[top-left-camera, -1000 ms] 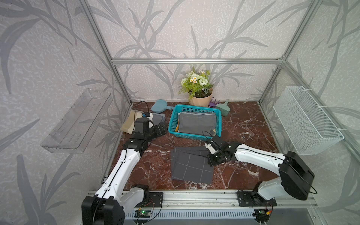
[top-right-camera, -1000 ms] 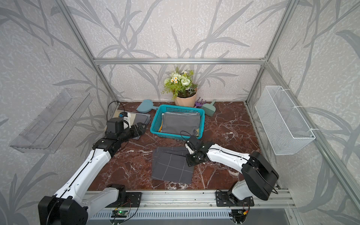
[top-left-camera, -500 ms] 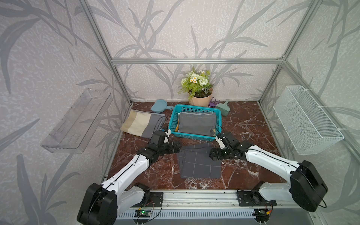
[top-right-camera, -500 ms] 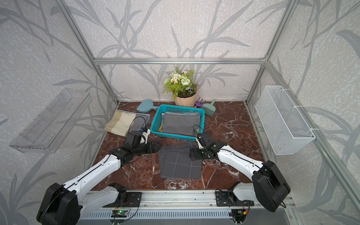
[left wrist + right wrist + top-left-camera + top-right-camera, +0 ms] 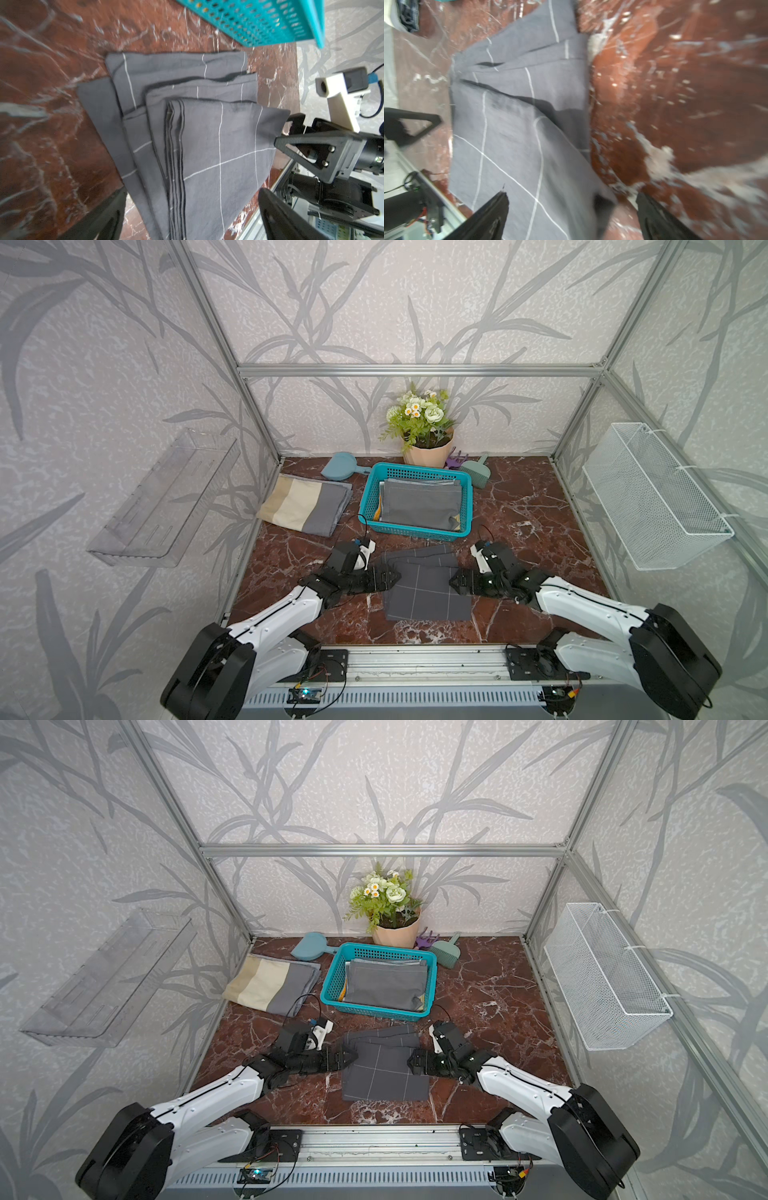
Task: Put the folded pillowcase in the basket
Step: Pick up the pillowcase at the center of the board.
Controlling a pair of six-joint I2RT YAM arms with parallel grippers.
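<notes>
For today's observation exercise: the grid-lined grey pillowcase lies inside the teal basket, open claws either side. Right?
Not inside: both top views show the pillowcase on the table before the teal basket, left claw and right claw open at its sides.

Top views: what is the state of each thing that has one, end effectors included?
grid pillowcase: folded, layers fanned out, on the table, outside the basket
basket: upright, holds folded grey cloth
left end effector: open, at the pillowcase's left edge, empty
right end effector: open, at its right edge, empty
striped pillowcase: folded, on the table
</notes>
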